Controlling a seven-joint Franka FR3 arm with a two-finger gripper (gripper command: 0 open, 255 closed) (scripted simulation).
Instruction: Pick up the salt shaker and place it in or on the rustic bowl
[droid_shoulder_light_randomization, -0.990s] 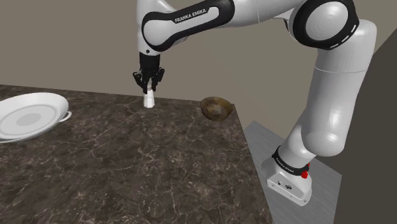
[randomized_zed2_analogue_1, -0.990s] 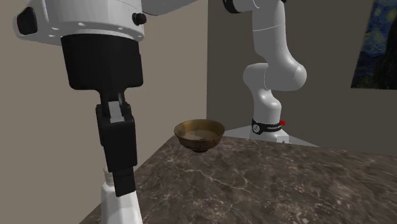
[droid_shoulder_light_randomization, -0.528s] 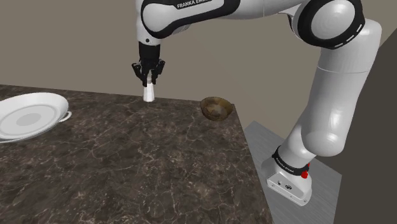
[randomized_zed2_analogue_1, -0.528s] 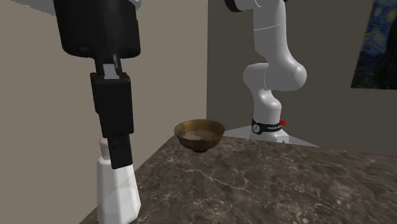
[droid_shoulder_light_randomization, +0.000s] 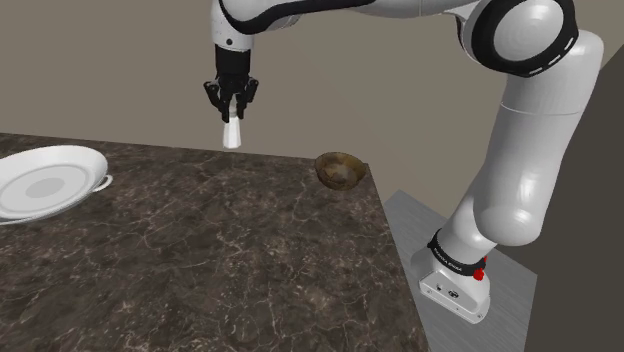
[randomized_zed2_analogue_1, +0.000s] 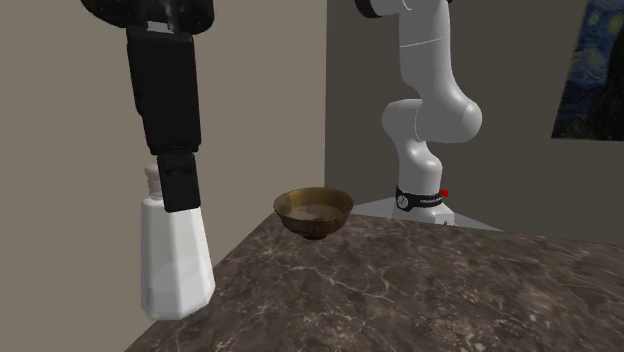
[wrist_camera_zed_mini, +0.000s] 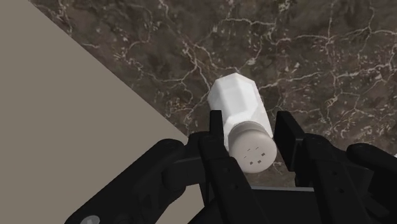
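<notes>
The white faceted salt shaker (droid_shoulder_light_randomization: 232, 135) hangs in the air, pinched at its neck, just under the perforated round cap, between the two fingers of the black pincer (droid_shoulder_light_randomization: 232, 114). In the wrist view the fingers press against either side of the shaker (wrist_camera_zed_mini: 238, 107), and its body points away from the pincer (wrist_camera_zed_mini: 252, 135) toward the dark veined marble table (wrist_camera_zed_mini: 305, 51) below, close to the table's edge. In the second exterior view the shaker (randomized_zed2_analogue_1: 175, 255) tilts a little and its base is clear of the table (randomized_zed2_analogue_1: 450, 290).

The brown rustic bowl (droid_shoulder_light_randomization: 340, 168) sits near the table's corner, to the shoulder view's right of the shaker and well apart from it. A white round plate (droid_shoulder_light_randomization: 50, 182) lies at that view's far left on the table (droid_shoulder_light_randomization: 200, 260).
</notes>
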